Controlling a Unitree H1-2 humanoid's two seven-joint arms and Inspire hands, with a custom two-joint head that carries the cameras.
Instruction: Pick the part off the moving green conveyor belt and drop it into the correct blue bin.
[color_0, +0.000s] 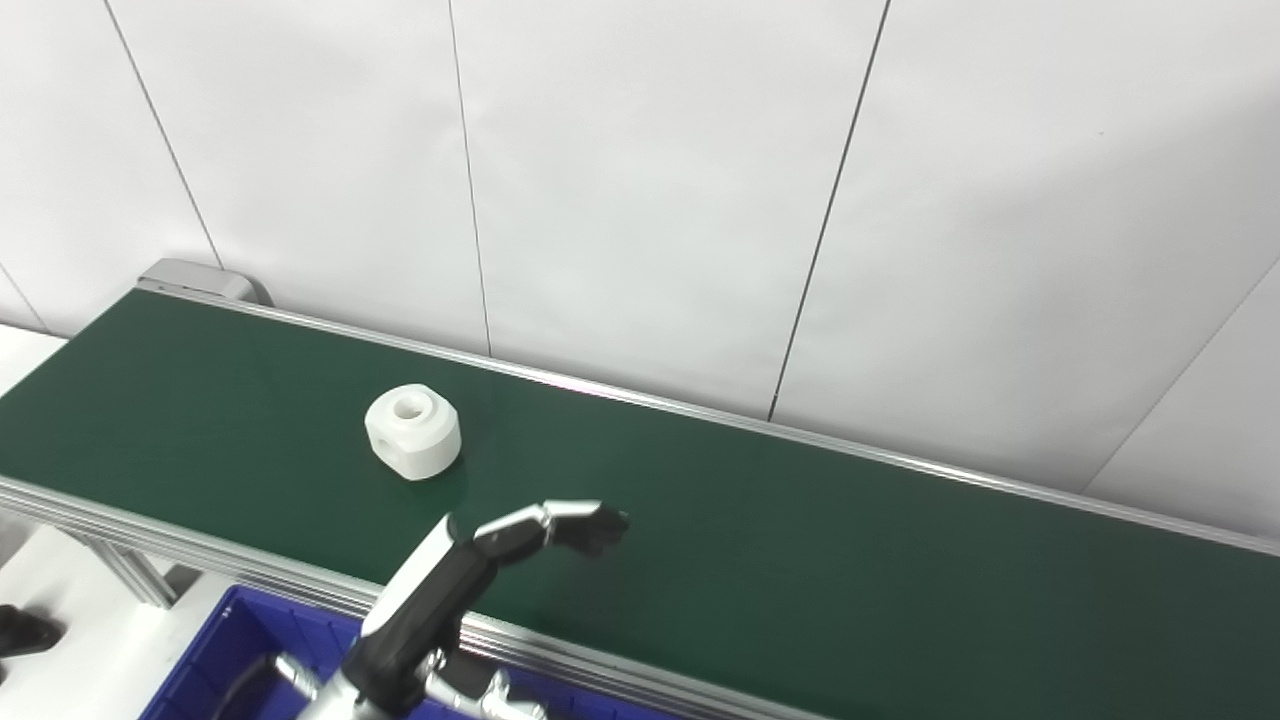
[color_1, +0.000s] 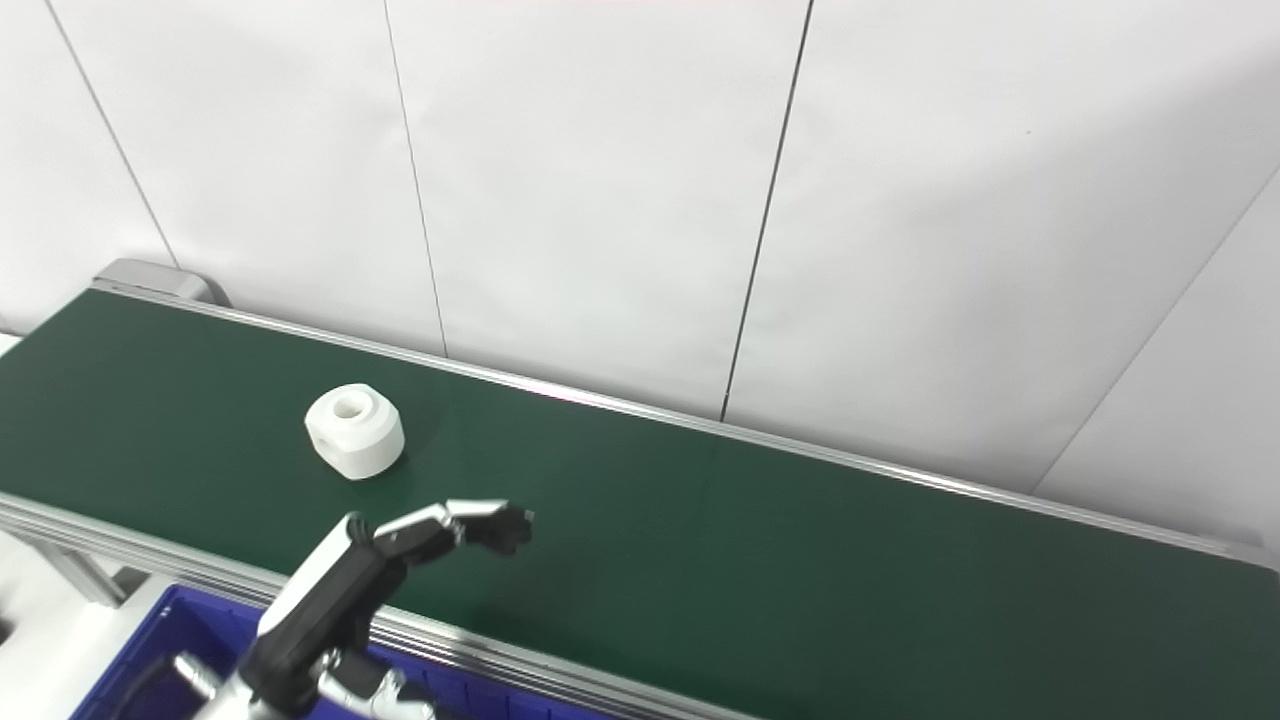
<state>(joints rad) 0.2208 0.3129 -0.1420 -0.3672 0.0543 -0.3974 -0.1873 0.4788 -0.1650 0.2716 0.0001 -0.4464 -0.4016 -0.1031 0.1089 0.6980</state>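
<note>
A white round part (color_0: 413, 431) with a hole in its top sits on the green conveyor belt (color_0: 800, 560), left of the middle; it also shows in the right eye view (color_1: 355, 431). My left hand (color_0: 470, 580) reaches up from the bottom edge over the belt's near rail. Its fingers (color_0: 560, 522) are spread, slightly curled and empty, hovering above the belt to the right of the part and nearer to me, apart from it. The right hand is out of view.
A blue bin (color_0: 215, 645) lies below the belt's near rail (color_0: 200, 550) at the bottom left, partly hidden by my arm. A white panelled wall stands behind the belt. A dark object (color_0: 20, 632) sits at the far left edge.
</note>
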